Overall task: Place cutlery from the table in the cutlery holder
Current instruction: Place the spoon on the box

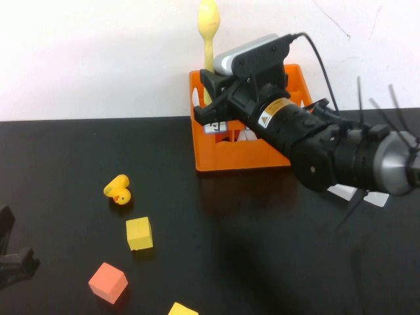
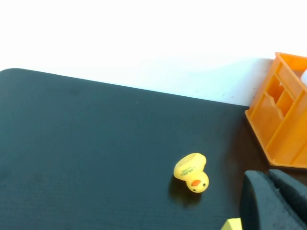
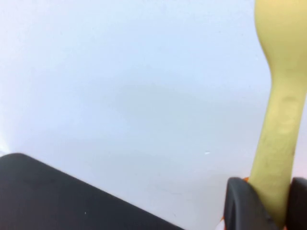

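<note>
the black table [image 1: 275, 262] carries the orange holder [image 1: 230, 154] at the back, with a rubber duck [image 1: 118, 190] and cubes [image 1: 139, 233] lying well apart on the left. the right gripper [image 1: 211, 105] hangs over the holder's left rear corner, clamped on the yellow spoon [image 1: 208, 26], which stands upright, bowl up. this looks like the insertion step: next, lower the handle into a slot, then let go. the left gripper [image 1: 13, 262] sits parked at the near left edge; its fingers are together.

A yellow duck [image 2: 192, 173] lay on the black table [image 2: 86, 153], near the orange cutlery holder [image 2: 282, 120]; the left gripper [image 2: 271, 201] showed at the edge.
</note>
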You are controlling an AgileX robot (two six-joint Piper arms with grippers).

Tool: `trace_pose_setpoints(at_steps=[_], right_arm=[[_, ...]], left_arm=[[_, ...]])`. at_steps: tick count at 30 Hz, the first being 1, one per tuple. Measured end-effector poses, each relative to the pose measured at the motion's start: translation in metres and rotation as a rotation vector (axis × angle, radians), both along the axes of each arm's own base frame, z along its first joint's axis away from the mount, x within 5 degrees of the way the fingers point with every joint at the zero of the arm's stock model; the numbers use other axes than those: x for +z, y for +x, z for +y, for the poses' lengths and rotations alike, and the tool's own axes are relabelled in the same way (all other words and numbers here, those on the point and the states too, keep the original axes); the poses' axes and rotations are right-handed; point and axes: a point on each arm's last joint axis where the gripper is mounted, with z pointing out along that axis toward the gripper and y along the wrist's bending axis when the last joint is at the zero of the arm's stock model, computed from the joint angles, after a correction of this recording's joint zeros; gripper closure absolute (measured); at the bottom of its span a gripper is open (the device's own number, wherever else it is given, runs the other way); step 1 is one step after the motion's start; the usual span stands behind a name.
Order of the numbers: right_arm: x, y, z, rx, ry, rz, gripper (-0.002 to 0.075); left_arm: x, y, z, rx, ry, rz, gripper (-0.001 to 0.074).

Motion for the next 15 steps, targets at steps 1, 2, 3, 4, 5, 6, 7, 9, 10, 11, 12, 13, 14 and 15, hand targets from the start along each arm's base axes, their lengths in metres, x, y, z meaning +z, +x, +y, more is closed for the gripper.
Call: trace_pose_setpoints(at_steps=[1, 2, 3, 4, 5, 6, 7, 9, 10, 11, 12, 13, 14, 15], right_arm=[[-0.003, 0.001, 0.001, 0.0, 0.009, -0.002, 0.0556], [-0.007, 0.002, 0.001, 0.0, 0.015, -0.005, 0.0556], [-0.011, 0.003, 0.002, 0.0, 0.017, -0.006, 0.0556], [-0.015, 0.004, 0.003, 0.001, 0.019, -0.003, 0.0556], [-0.018, 0.004, 0.003, 0.0, 0.019, 0.001, 0.0556], [-0.021, 0.005, 0.004, 0.0, 0.019, 0.004, 0.0556], [-0.023, 0.005, 0.004, 0.0, 0.017, 0.007, 0.0556], [-0.024, 0.005, 0.004, 0.002, 0.019, 0.011, 0.0556], [-0.024, 0.005, 0.005, 0.005, 0.016, 0.007, 0.0556], [-0.024, 0.005, 0.005, 0.008, 0.013, 0.005, 0.0556], [-0.023, 0.005, 0.005, 0.011, 0.012, 0.001, 0.0556], [-0.023, 0.005, 0.005, 0.014, 0.008, -0.002, 0.0556], [-0.023, 0.005, 0.005, 0.014, 0.008, -0.002, 0.0556], [-0.023, 0.005, 0.005, 0.014, 0.008, -0.002, 0.0556]], left_arm=[[0.0, 0.0, 0.0, -0.004, -0.001, 0.0, 0.0736], [0.0, 0.0, -0.001, -0.009, -0.002, -0.001, 0.0736], [0.0, 0.0, -0.002, -0.019, -0.005, -0.002, 0.0736], [0.0, 0.0, -0.003, -0.027, -0.007, -0.003, 0.0736], [0.0, 0.0, -0.003, -0.032, -0.008, -0.003, 0.0736], [0.0, 0.0, -0.003, -0.035, -0.011, -0.004, 0.0736], [0.001, 0.0, -0.004, -0.041, -0.014, -0.004, 0.0736], [0.001, 0.0, -0.004, -0.044, -0.018, -0.004, 0.0736], [0.001, 0.0, -0.004, -0.045, -0.017, -0.004, 0.0736], [0.001, 0.0, -0.004, -0.045, -0.017, -0.004, 0.0736], [0.001, 0.0, -0.004, -0.045, -0.019, -0.004, 0.0736], [0.001, 0.0, -0.004, -0.043, -0.018, -0.004, 0.0736], [0.001, 0.0, -0.004, -0.041, -0.02, -0.004, 0.0736], [0.001, 0.0, -0.004, -0.039, -0.02, -0.003, 0.0736]])
